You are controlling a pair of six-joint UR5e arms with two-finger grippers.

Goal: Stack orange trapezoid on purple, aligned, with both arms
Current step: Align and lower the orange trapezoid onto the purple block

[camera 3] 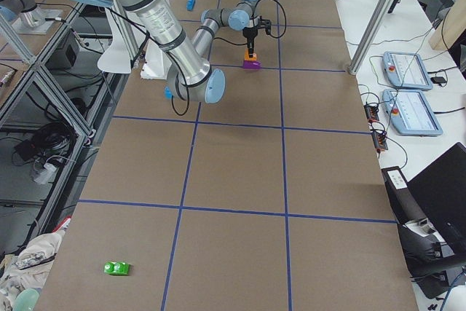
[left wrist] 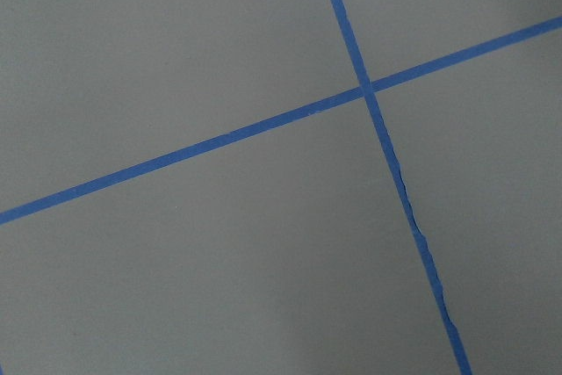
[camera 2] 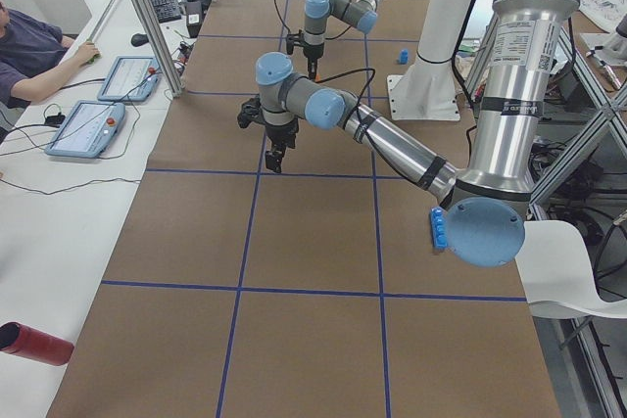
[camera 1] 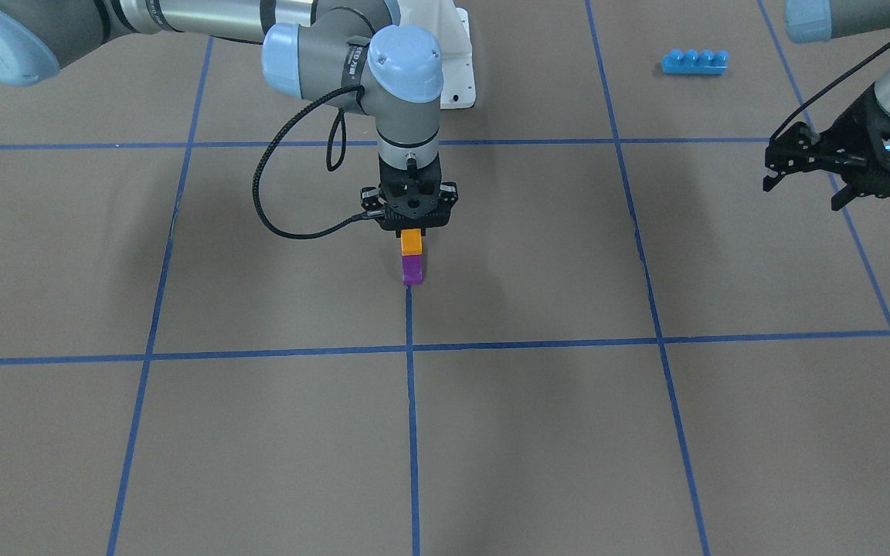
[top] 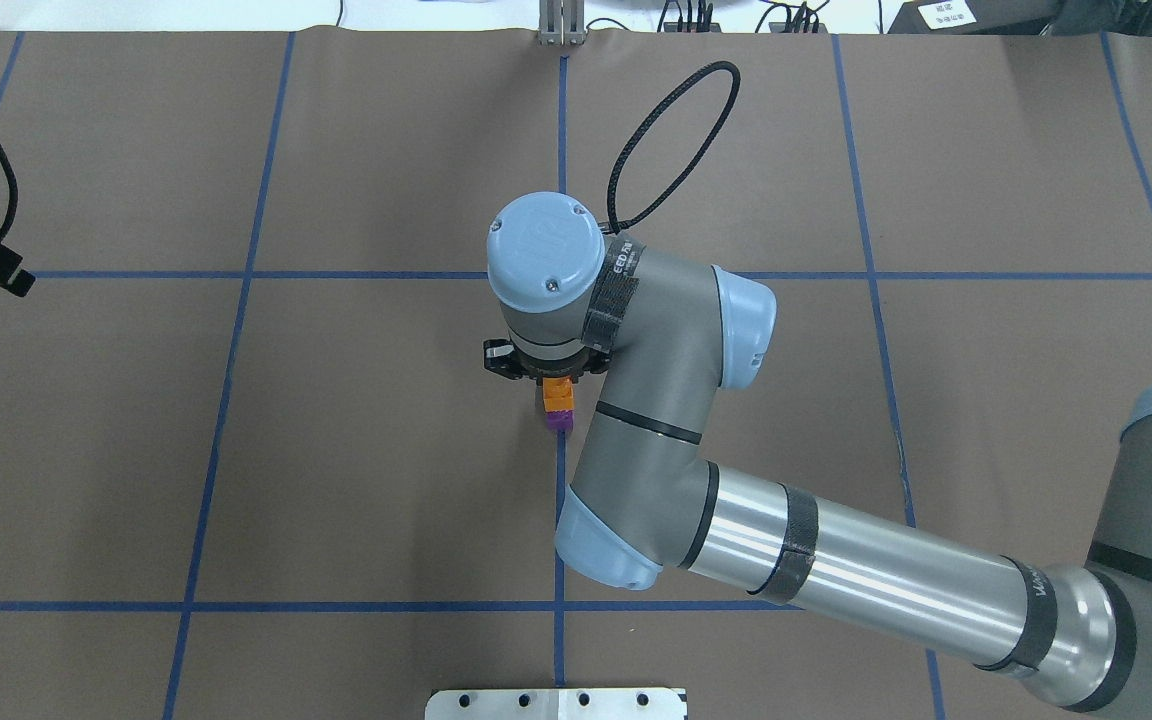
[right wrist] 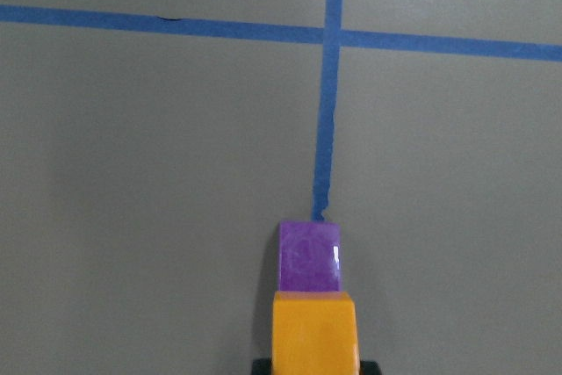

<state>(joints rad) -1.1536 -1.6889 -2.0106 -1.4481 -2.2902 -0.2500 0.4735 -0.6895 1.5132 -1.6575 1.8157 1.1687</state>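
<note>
Right claw is clamping the orange trapezoid, which is sitting on the purple block mid-worktop, looking aligned. Left claw is hanging open, empty. Likely remaining: release and retreat.

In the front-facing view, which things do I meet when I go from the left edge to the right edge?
Right gripper with the orange trapezoid stacked on the purple block, all at one place → blue four-stud brick → left gripper.
</note>
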